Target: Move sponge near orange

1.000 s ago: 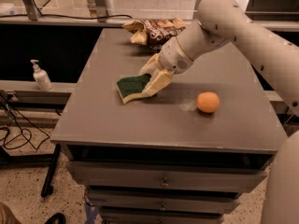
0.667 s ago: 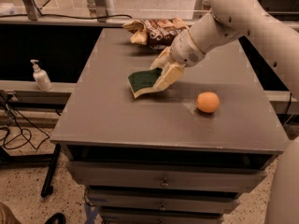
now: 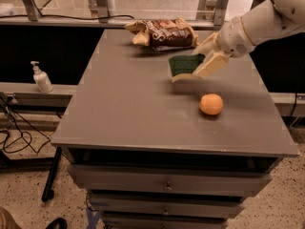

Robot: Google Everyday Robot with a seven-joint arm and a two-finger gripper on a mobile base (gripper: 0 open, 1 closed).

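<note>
The sponge [image 3: 182, 65], dark green on top with pale yellow foam below, hangs tilted in the air above the grey table [image 3: 124, 113], held at its right end. My gripper [image 3: 207, 57], with cream-coloured fingers, is shut on the sponge and comes in from the upper right on a white arm. The orange [image 3: 211, 104] sits on the table below and a little to the right of the sponge, about a sponge's length away.
A brown and tan snack bag [image 3: 163, 32] lies at the table's far edge, just behind the sponge. A white pump bottle [image 3: 41, 78] stands on a ledge to the left. Drawers [image 3: 167, 185] are below the tabletop. Cables lie on the floor at left.
My gripper has carried the sponge up off the table and to the right, from the table's middle towards the far right, closer to the orange. The orange has not moved.
</note>
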